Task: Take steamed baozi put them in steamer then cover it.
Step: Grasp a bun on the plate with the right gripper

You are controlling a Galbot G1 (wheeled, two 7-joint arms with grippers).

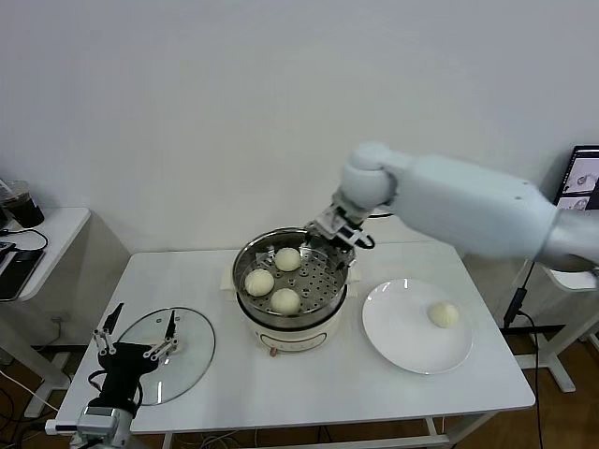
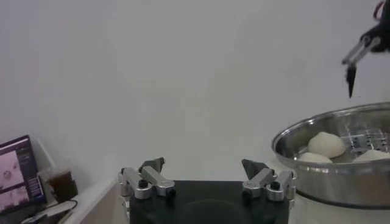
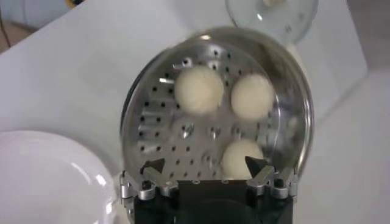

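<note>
The steamer point(image 1: 329, 245) stands mid-table, a steel basket on a cream pot base. Three baozi lie in it: one at the back point(image 1: 287, 259), one at the left point(image 1: 259, 282), one at the front point(image 1: 285, 300). They also show in the right wrist view point(image 3: 199, 89). A fourth baozi point(image 1: 444, 315) lies on the white plate point(image 1: 398, 337) to the right. My right gripper point(image 1: 335, 227) is open and empty, just above the steamer's back right rim. The glass cover point(image 1: 187, 360) lies flat at the table's front left. My left gripper point(image 1: 138, 329) is open and empty above the cover.
A side table point(image 1: 51, 229) with a dark cup point(image 1: 21, 204) stands at the far left. A monitor point(image 1: 582, 182) shows at the right edge. The table's front edge point(image 1: 328, 421) runs below the pot.
</note>
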